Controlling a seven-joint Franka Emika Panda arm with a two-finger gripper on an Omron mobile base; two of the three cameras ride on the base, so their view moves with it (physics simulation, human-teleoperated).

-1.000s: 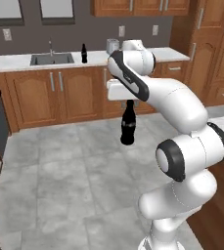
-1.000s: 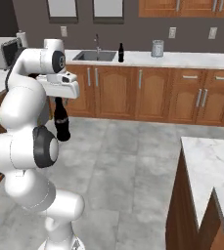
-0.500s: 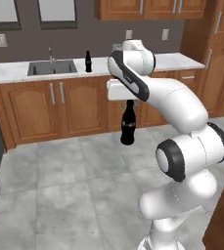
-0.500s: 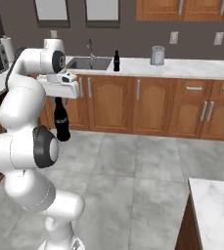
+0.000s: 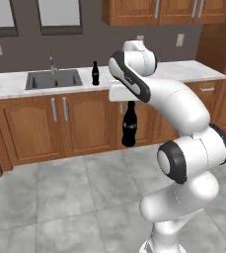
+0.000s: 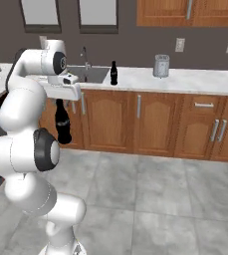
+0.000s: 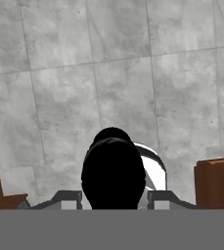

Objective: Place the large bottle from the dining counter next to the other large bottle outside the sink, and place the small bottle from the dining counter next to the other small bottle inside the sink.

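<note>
Left base view puts my gripper (image 5: pixel 130 103) clamped on the neck of the large bottle (image 5: pixel 129 125), which hangs upright above the floor in front of the cabinets. Its partner, the other large bottle (image 5: pixel 95 73), stands on the worktop (image 5: pixel 183 70) just beside the right rim of the sink (image 5: pixel 53 79). I judge this the carry step: I hold the load vertical, clear the worktop's front edge, then lower onto bare marble beside the partner, apart from it
</note>
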